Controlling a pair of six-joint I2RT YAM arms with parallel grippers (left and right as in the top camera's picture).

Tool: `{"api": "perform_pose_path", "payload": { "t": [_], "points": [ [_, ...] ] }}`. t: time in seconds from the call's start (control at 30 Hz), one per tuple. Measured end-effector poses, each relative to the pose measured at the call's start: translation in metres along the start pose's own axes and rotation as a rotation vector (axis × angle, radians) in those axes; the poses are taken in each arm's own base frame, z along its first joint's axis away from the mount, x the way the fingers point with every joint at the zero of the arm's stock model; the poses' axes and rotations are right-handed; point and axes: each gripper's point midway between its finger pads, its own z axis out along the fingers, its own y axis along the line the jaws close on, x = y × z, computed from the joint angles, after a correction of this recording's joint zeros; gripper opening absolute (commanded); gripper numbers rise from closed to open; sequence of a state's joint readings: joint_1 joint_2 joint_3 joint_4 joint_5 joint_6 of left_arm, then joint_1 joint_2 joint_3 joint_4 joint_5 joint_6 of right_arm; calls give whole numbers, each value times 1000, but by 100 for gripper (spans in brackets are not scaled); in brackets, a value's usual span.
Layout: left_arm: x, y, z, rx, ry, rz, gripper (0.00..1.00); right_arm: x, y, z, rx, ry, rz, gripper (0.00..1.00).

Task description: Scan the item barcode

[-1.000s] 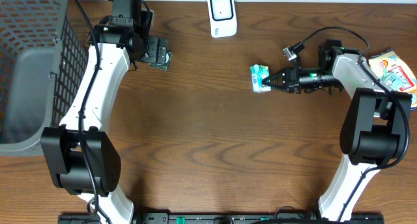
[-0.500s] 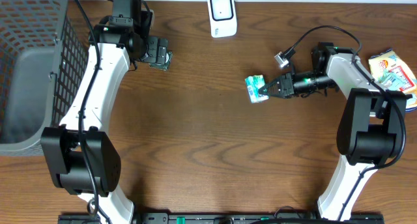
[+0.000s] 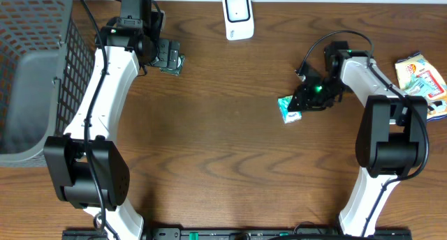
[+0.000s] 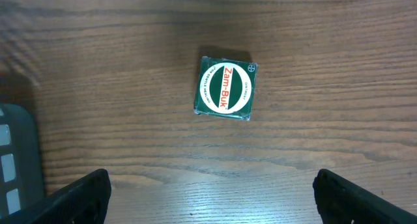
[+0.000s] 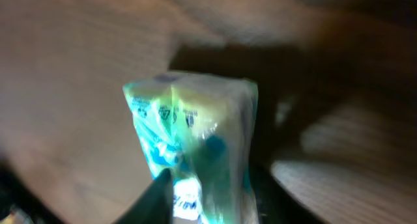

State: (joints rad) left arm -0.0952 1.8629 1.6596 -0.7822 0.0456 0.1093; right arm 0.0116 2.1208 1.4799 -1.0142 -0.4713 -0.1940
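The green-and-white packet [image 3: 288,109] is right of centre, at the tip of the right tool [image 3: 301,102], but it's too blurry to tell if it's pinched or loose. I'd get a firm hold, then face its barcode to the white scanner [image 3: 238,17] up top.

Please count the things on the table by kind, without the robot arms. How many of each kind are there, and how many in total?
Packets: 2, a green-and-white packet and a colourful packet
Boxes: 1, a green Zam-Buk box
Scanners: 1, a white scanner
Baskets: 1, a grey mesh basket
Total: 5
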Motion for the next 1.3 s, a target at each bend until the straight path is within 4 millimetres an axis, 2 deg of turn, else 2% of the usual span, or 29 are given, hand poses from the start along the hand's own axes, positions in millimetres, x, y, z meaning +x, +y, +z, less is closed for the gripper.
{"api": "perform_pose_path", "payload": {
  "t": [0.03, 0.07, 0.43, 0.47, 0.53, 0.63, 0.7, 0.9, 1.03, 1.17, 1.23, 1.3],
  "points": [
    [0, 0, 0, 0, 0, 0, 98, -1, -1, 1, 16, -2, 4, 44],
    [0, 0, 0, 0, 0, 0, 98, -2, 0, 2, 26, -2, 8, 45],
    [0, 0, 0, 0, 0, 0, 98, -2, 3, 5, 43, 6, 20, 47],
    [0, 0, 0, 0, 0, 0, 98, -2, 3, 5, 43, 6, 19, 43],
    [0, 0, 0, 0, 0, 0, 97, -2, 4, 5, 39, 6, 18, 27],
    [0, 0, 0, 0, 0, 0, 98, -2, 5, 5, 36, 5, 29, 22],
    [0, 0, 0, 0, 0, 0, 98, -3, 5, 5, 35, 4, 31, 1],
    [0, 0, 0, 0, 0, 0, 98, -3, 9, 5, 8, 0, 55, 1],
    [0, 0, 0, 0, 0, 0, 98, -7, 35, 4, -142, -23, 17, 1],
    [0, 0, 0, 0, 0, 0, 98, -15, 64, -10, -358, -82, -44, 1],
    [0, 0, 0, 0, 0, 0, 98, -18, 65, -17, -409, -112, -44, 1],
    [0, 0, 0, 0, 0, 0, 98, -21, 53, -24, -411, -138, -23, 1]
  ]
}}
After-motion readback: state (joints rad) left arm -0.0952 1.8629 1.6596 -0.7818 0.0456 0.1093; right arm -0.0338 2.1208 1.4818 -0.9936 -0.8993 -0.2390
